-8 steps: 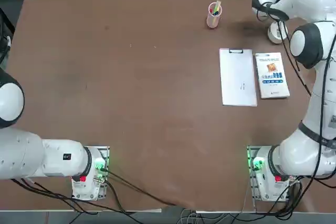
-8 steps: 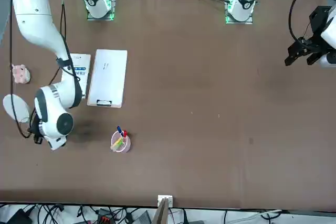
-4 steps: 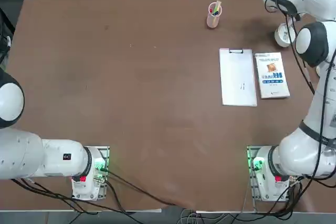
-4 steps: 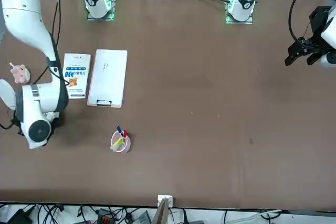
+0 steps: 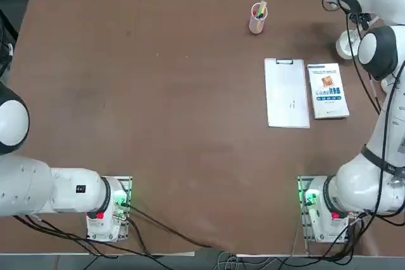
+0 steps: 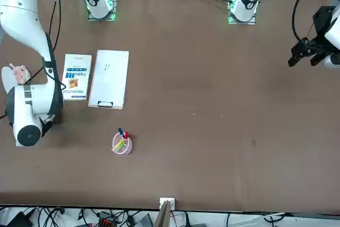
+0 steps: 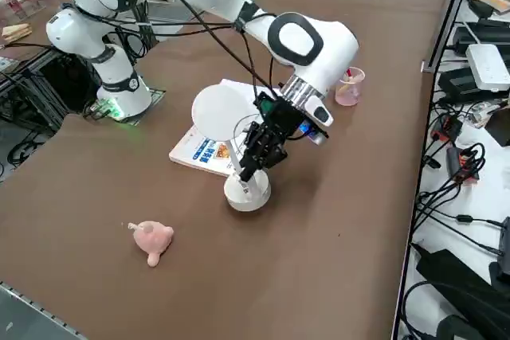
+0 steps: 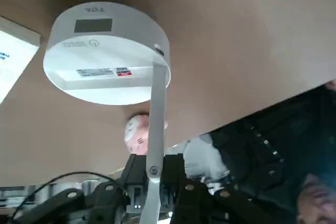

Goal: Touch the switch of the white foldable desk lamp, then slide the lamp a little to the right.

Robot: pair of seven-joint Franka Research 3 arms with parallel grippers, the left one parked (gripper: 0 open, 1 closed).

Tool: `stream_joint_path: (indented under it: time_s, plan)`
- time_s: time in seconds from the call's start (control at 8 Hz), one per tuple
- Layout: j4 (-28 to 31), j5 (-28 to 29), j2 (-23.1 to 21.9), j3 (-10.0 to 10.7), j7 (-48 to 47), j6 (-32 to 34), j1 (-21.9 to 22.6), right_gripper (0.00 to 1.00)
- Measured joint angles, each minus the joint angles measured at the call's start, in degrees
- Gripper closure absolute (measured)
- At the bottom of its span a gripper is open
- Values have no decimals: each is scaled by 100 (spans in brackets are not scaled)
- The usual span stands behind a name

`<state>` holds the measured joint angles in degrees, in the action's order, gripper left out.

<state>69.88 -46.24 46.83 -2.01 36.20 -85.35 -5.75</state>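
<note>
As you look across the right side view from left to right, you first meet the small pink pig-shaped figure [image 7: 151, 238], by itself on the brown tabletop [image 7: 119, 300]. Next comes the white paperback-like book with blue lettering and an orange picture on its cover [image 5: 328, 91], lying flat, and just beside it the flat white clipboard with a dark metal clip [image 5: 286, 96], partly hidden here behind your lamp. That lamp, the white foldable desk lamp with a round disc base, thin hinged arm and flat pale head [image 7: 247, 192], is on the robot's right side of the table, its head partly over the book; you can't tell whether its base touches the tabletop. In the right wrist view you see the small dark rectangular display [image 8: 93, 25] on the base's side wall. Your black two-finger right gripper [image 8: 154, 174] is clenched around the lamp's thin arm near the hinge, one finger on each side. Farther right in the side view stands the pink translucent pen cup [image 7: 349, 87], apart from the lamp, with coloured pens in it.
</note>
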Motion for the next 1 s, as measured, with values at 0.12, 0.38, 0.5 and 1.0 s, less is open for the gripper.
stream_joint_path:
  time_s: [0.12, 0.38, 0.5, 1.0]
  plan:
    - [-36, 29, 0, 1, -36, 57, -56, 85]
    - [-44, 36, 40, 1, -43, 57, -126, 85]
    - [-44, 36, 90, 1, -50, 55, -137, 85]
    - [-56, 36, 267, 5, -94, 54, -157, 85]
